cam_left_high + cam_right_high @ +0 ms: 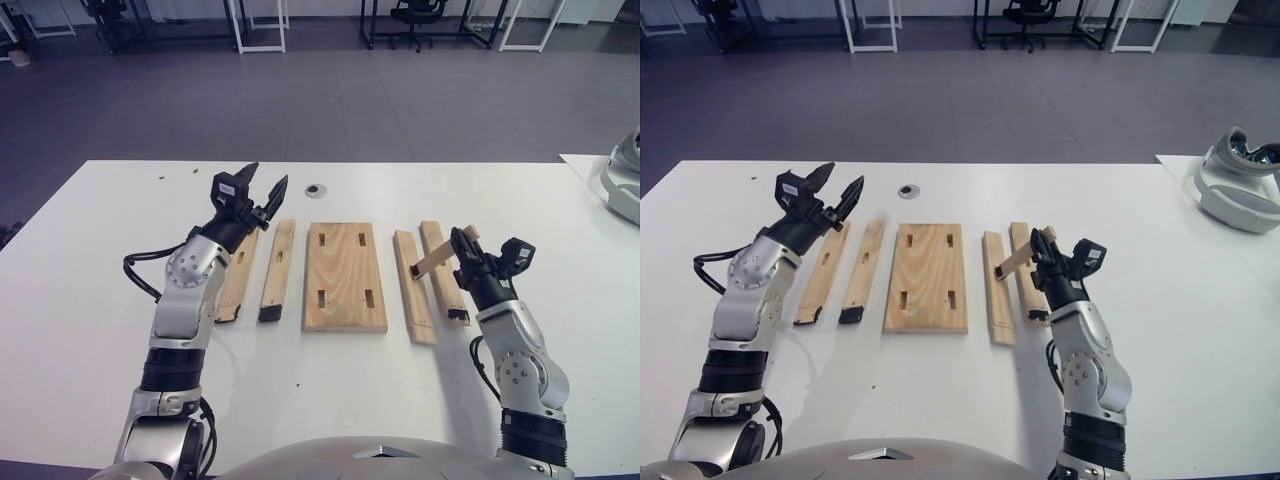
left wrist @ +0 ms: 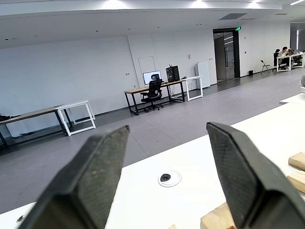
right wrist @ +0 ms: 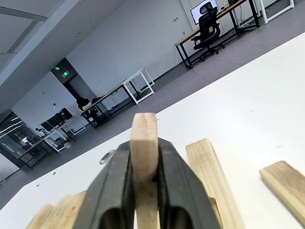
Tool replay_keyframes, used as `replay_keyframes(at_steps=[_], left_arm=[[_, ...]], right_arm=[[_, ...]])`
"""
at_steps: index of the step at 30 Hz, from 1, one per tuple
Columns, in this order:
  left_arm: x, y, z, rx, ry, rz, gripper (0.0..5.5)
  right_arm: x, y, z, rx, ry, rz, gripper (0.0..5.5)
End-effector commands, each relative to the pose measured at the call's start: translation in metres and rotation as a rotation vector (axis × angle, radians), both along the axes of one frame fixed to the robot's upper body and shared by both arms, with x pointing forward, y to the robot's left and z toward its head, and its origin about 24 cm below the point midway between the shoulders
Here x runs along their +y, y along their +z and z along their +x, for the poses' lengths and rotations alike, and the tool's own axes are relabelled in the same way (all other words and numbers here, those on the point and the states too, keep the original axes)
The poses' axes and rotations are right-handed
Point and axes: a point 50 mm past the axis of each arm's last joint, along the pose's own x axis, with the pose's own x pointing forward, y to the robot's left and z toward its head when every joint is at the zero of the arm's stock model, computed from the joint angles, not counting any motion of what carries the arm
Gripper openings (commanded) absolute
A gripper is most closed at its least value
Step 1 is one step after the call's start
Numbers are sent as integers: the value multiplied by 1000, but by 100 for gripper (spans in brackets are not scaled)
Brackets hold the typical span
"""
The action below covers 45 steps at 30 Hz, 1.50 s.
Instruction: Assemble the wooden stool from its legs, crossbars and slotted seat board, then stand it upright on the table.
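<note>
Early stage, only one crossbar set in a right leg's slot. The slotted seat board (image 1: 344, 275) lies flat on the counter (image 1: 100, 230), slots empty; left legs (image 1: 279, 268) and right legs (image 1: 413, 285) flank it. The right gripper (image 1: 462, 248) clamps that crossbar (image 1: 430, 263) above the right legs; the left gripper (image 1: 267, 178) hangs partly open over the left legs. No containers.

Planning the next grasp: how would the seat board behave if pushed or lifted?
The seat board looks like rigid wood, so it likely won't flex. Lying flat on the table, it would probably slide, not roll.
</note>
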Motion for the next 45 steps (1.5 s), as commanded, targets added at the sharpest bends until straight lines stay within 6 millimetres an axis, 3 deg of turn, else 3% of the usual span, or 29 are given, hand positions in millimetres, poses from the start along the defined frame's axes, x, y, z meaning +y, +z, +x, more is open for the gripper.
replay_keyframes(at_steps=[1, 8, 13, 17, 21, 23, 26, 29, 30, 33, 39, 45], left_arm=[[-1, -2, 0, 6, 10, 9, 300], [-1, -2, 0, 9, 8, 10, 300], [-1, -3, 0, 10, 8, 9, 300], [-1, -4, -1, 12, 16, 11, 300], [0, -6, -2, 16, 15, 19, 300], [0, -6, -3, 17, 15, 22, 300], [0, -7, -3, 20, 16, 27, 300], [0, -7, -2, 19, 19, 29, 300], [0, -7, -2, 18, 20, 29, 300], [0, -6, -2, 13, 25, 27, 300], [3, -12, -2, 36, 48, 21, 300], [1, -15, -3, 48, 56, 12, 300]], right_arm=[[2, 1, 5, -12, 2, 8, 41], [-5, -16, 4, 81, -37, -91, 41], [-1, -23, -2, 100, 39, -299, 41], [5, -53, -9, 164, 171, -502, 41], [-1, -83, -28, 232, 220, -539, 41], [-1, -89, -33, 237, 230, -536, 41], [1, -77, -26, 164, 234, -525, 41], [9, -39, -4, 14, 226, -506, 41], [9, -28, 3, -21, 217, -508, 78], [9, -8, 12, -54, 220, -499, 123], [11, -7, 5, 127, 326, -488, 227], [10, -21, -6, 382, 405, -542, 334]])
